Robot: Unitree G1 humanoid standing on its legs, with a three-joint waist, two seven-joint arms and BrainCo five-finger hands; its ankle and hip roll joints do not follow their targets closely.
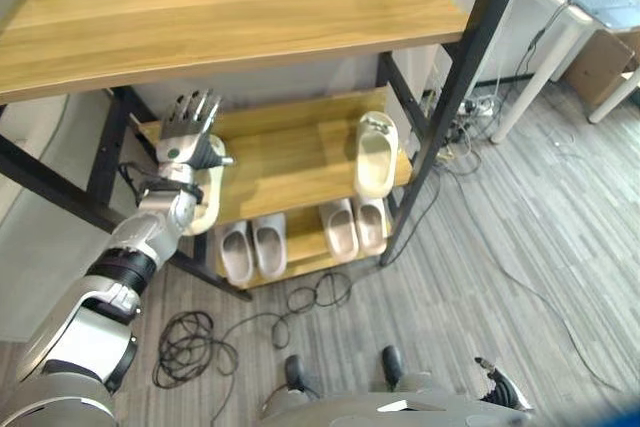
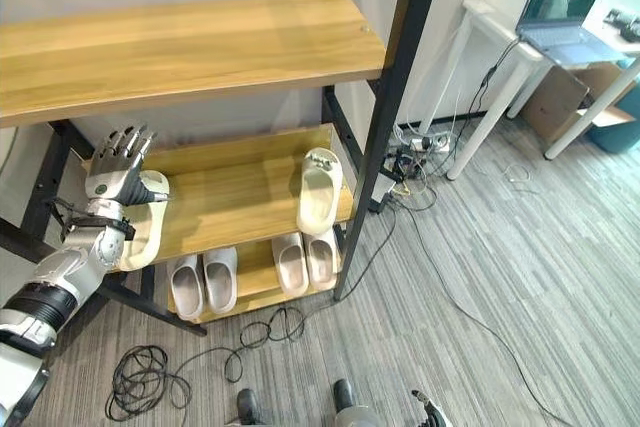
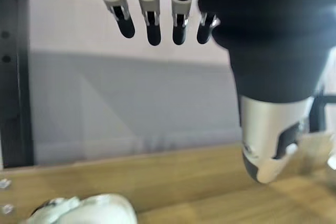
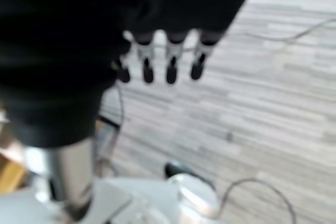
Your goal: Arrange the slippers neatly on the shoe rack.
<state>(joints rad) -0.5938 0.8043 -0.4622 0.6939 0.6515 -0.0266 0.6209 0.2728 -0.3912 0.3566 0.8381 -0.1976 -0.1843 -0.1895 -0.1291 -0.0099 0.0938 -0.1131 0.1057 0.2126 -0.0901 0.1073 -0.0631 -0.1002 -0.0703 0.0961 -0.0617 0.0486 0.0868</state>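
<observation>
One cream slipper point(image 1: 376, 154) lies at the right end of the rack's middle shelf point(image 1: 290, 152). A second cream slipper point(image 1: 204, 205) lies at the left end, partly hidden by my left hand point(image 1: 190, 132). That hand is just over it, open, fingers straight and pointing to the wall. In the left wrist view its thumb point(image 3: 270, 140) hangs above the wood, with the slipper's tip point(image 3: 84, 211) close by. On the bottom shelf stand a grey pair point(image 1: 253, 247) and a beige pair point(image 1: 354, 226). My right hand point(image 4: 157, 61) hangs open over the floor.
The wide top shelf point(image 1: 230, 17) overhangs the middle one. A black post point(image 1: 455, 97) stands at the rack's right front. Wires and a power strip point(image 1: 470, 107) lie beyond it. A white table with a laptop point(image 2: 560, 17) and a cardboard box point(image 1: 600, 62) stand at the far right.
</observation>
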